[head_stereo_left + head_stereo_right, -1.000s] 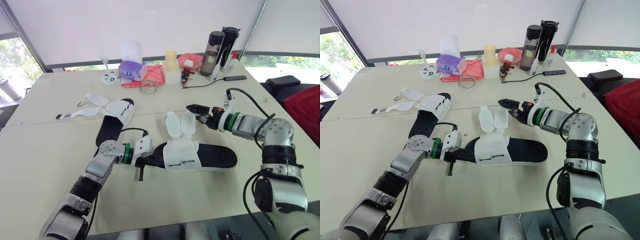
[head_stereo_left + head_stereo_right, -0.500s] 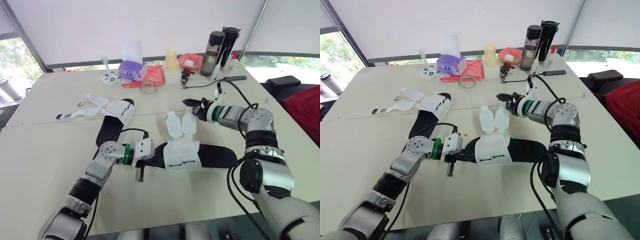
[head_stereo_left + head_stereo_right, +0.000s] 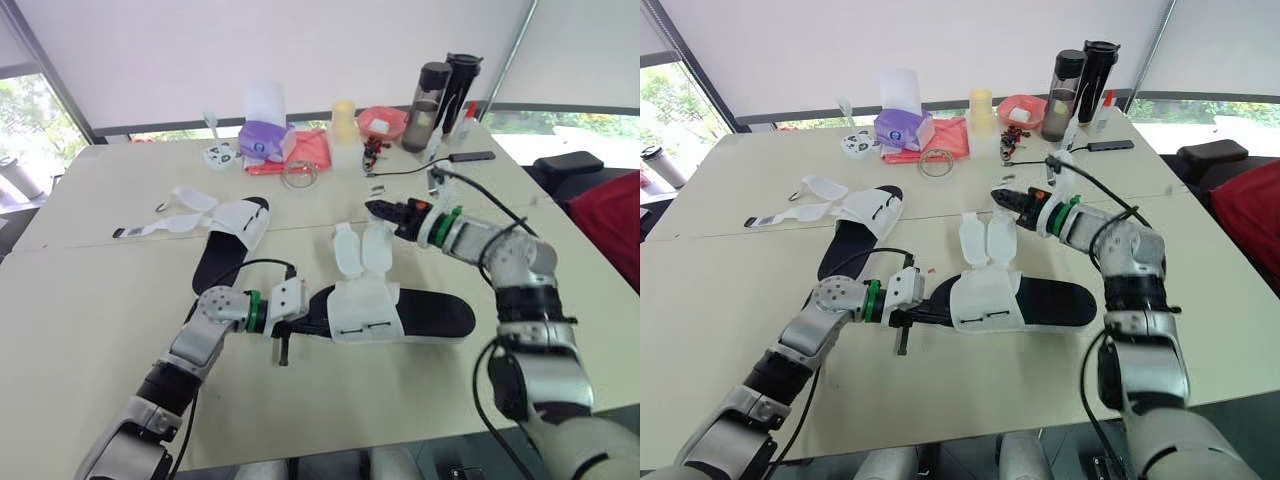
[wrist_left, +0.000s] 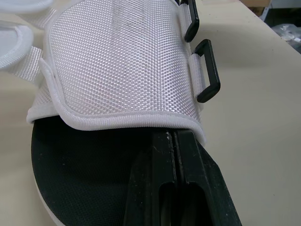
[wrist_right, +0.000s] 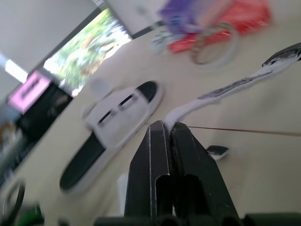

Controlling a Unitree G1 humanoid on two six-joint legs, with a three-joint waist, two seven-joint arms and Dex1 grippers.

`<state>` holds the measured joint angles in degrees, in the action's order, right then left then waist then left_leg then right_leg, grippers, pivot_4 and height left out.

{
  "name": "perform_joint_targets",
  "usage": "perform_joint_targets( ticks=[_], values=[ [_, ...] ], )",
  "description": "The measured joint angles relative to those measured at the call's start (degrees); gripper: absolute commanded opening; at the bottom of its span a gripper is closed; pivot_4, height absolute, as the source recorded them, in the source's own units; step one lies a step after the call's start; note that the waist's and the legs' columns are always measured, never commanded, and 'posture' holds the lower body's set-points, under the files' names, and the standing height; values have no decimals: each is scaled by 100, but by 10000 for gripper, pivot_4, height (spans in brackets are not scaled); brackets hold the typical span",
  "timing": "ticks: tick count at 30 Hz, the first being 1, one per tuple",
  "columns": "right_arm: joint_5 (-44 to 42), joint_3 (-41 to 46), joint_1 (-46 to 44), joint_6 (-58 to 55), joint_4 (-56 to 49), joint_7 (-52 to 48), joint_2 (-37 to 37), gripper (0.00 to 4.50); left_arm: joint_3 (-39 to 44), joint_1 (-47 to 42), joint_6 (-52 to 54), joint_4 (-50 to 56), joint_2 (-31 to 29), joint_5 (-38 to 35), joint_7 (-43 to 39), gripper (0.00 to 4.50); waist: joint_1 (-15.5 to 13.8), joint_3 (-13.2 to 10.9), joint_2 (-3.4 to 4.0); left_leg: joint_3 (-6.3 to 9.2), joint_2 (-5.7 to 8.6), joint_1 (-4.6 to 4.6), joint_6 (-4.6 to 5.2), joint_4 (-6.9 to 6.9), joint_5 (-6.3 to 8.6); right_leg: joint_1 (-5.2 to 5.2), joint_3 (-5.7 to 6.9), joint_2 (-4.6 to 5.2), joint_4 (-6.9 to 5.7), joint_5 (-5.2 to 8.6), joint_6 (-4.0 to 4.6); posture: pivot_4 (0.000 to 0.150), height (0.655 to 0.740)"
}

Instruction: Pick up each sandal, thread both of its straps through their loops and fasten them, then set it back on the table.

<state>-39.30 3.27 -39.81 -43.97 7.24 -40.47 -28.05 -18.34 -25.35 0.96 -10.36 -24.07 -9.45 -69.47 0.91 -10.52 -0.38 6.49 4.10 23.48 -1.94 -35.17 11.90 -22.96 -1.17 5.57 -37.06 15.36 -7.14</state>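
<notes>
left gripper (image 4: 174,137) is clamped right down on the black sole of the near sandal (image 3: 440,315), fingers tight together, biting just beside the edge of the white mesh upper (image 4: 122,61). that sandal lies flat in the middle of the table (image 3: 90,300), and two black loops (image 4: 207,70) sit on the side of the upper, both empty. its two white flaps stand up from the upper, unfastened. over to the right gripper (image 3: 378,209), hanging just above those flaps with its fingers pressed together. from the wrist, a thin white strap (image 5: 225,89) runs straight out of the fingertips, so it looks pinched, though the head views don't settle the contact. the far sandal (image 3: 222,262) rests on the table to the robot's left, further back, with its straps spread loose on the surface. behind it all: a purple box (image 3: 262,140), a ring of tape (image 3: 298,172) and two dark bottles (image 3: 432,92)
</notes>
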Motion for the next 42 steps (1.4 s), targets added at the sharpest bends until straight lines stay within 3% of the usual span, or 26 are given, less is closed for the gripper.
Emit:
perform_joint_targets(
  ticks=[3, 8, 14, 17, 20, 23, 27, 33, 35, 37, 39, 42],
  values=[
    [779, -444, 762, 1489, -951, -762, -260, 162, 17, 8, 8, 5, -34, 1, 7, 0, 22, 0, 0, -4, 0, -3, -1, 0, 0, 0, -1, 0, 0, 0, -1, 1500, 7400],
    [2327, -961, 1417, 4584, -1349, -1470, -582, 162, 18, 22, 17, 6, -25, 1, 97, 0, 8, -1, -2, -4, -2, -12, -3, -5, -1, 14, -1, 0, 8, 1, 0, 1500, 7400],
    [4865, -1145, 1506, 10483, 155, -1002, -1050, 162, 11, 17, 15, -20, -16, -7, 90, 0, 4, -2, -4, -7, 2, -19, -6, -2, -2, 21, -2, 0, 10, 2, 0, 1500, 7400],
    [5226, -1101, 1527, 11604, 679, -563, -1068, 162, 10, 6, 21, -44, -8, -23, 87, 0, -2, -2, -4, -3, 0, -20, -8, -3, -3, 21, -6, 0, 6, 2, 2, 1500, 7400],
    [5452, -1103, 1647, 11978, 775, -284, -1196, 9135, 1, -12, 27, -79, 10, -39, 83, 0, -16, -2, -4, -1, 0, -21, -8, -3, -4, 24, -8, 0, 6, 3, 5, 1500, 7400],
    [5496, -1111, 1790, 11776, 761, -112, -1381, 24790, -1, -19, 52, -89, 11, -48, 83, 0, -17, -2, -4, 1, 1, -23, -7, -4, -4, 26, -11, 0, 6, 10, 19, 1500, 7400],
    [4918, -839, 2403, 10054, 41, 51, -1560, 44443, -3, -23, 99, -85, 16, -75, 85, 0, -28, -1, -3, 6, 0, -24, -7, -3, -4, 27, -12, 1, 6, 12, 23, 1500, 7400],
    [2228, 15, 3815, 5639, -2173, 103, -2041, 44443, 7, 4, 136, -69, -11, -126, 83, 0, -37, 1, -2, 10, -1, -19, -5, -4, -3, 27, -13, 8, 10, 15, 27, 1500, 7400],
    [684, 417, 4363, 4093, -2881, 240, -2374, 44443, 6, 21, 174, -16, -25, -146, 82, 0, -41, 0, -2, 13, -4, -14, -4, -4, -2, 26, -15, 12, 11, 16, 28, 1500, 7400],
    [-1400, 962, 5164, 2464, -3524, 422, -2912, 44443, 13, 103, 254, 123, -74, -194, 79, 0, -47, 0, -5, 14, -5, -9, 1, -2, 2, 24, -12, 25, 15, 19, 31, 1500, 7400],
    [-2708, 1218, 5653, 1475, -3887, 494, -3136, 44443, 42, 175, 332, 229, -117, -239, 87, 0, -28, -1, -9, 11, -8, -7, 5, -1, 4, 24, -9, 25, 27, 22, 39, 1500, 7400],
    [-3536, 1315, 6002, 682, -4253, 513, -3233, 44443, 60, 334, 476, 497, -130, -256, 106, 0, -30, 0, -7, 3, -7, -7, 7, -2, 5, 30, -7, 28, 45, 21, 40, 1500, 7400]
  ],
)
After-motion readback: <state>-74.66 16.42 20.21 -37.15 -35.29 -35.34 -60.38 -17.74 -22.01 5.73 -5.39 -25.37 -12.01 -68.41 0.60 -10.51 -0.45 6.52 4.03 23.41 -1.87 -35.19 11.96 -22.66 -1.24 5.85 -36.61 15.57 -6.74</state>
